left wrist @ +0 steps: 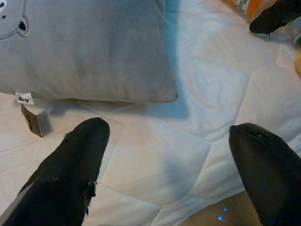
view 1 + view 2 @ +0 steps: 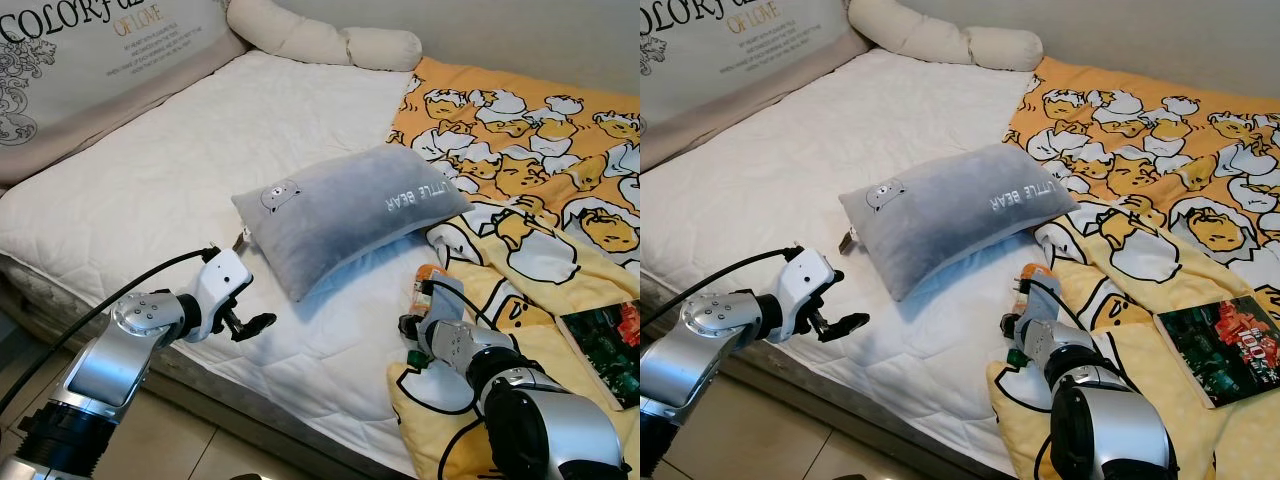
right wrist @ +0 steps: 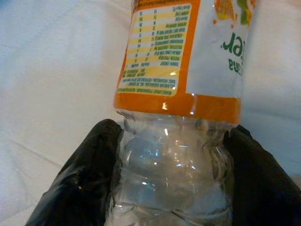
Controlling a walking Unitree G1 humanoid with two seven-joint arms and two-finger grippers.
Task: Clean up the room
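So my right gripper (image 3: pixel 171 183) was clamped on a clear plastic bottle (image 3: pixel 176 117) with an orange label, one black finger (image 3: pixel 80 183) pressed to each side of the ribbed bare part just past the label. The bottle lay low on the white mattress (image 2: pixel 180 190), right at the edge of the yellow duck-print blanket (image 2: pixel 530 200), in front of the grey "Little Bear" pillow (image 2: pixel 350 215). My left gripper (image 2: pixel 250 322) hung over the mattress near the bed's front edge, fingers spread wide with nothing between them, a bit short of the pillow's tagged corner. A book (image 2: pixel 1220 345) with a dark cover sat on the blanket off to my right. Up at the head of the bed was a long cream bolster (image 2: pixel 320 40) and a big printed cushion (image 2: pixel 100 60) along the left side. Tiled floor (image 2: pixel 200 450) showed under my left arm.
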